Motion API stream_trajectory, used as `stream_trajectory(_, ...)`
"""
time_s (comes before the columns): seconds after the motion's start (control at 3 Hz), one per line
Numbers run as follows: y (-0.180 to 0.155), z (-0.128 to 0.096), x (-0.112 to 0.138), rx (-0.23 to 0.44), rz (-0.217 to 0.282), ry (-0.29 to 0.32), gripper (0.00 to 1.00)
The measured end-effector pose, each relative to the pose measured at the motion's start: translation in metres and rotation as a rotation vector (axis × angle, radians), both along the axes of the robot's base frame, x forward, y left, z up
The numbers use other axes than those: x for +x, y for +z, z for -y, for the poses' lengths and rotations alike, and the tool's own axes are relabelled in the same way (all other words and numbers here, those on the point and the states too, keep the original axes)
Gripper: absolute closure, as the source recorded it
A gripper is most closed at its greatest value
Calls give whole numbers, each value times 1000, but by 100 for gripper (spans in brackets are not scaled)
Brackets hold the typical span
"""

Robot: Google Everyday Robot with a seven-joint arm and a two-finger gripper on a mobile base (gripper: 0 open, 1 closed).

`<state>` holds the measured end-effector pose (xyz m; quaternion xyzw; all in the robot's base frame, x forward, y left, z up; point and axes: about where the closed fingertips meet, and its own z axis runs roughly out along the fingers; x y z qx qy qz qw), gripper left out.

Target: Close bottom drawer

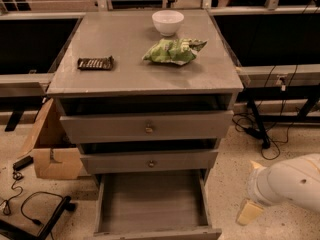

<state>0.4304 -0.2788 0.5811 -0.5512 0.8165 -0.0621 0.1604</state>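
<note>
The bottom drawer (pixel 150 201) of the grey cabinet is pulled far out, and its plain grey inside shows bare. Its front edge runs along the bottom of the view; the knob is hidden. My gripper (pixel 250 211) is low at the right, to the right of the open drawer and apart from it, near the floor. Only two pale tan finger pieces and the white arm (pixel 295 181) behind them show.
The two upper drawers (pixel 147 126) are slightly open. On the cabinet top (pixel 125 76) lie a white bowl (pixel 167 21), a green chip bag (pixel 172 50) and a dark snack bar (pixel 95 63). A cardboard box (pixel 47 151) and cables lie left; cables and a table leg lie right.
</note>
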Motion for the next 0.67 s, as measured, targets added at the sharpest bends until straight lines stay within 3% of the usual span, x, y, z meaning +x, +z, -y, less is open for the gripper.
stream_trajectory(0.33,-63,18,12,-11,24,17,0)
stream_trajectory(0.67,-59,16,11,-12,23,20,0)
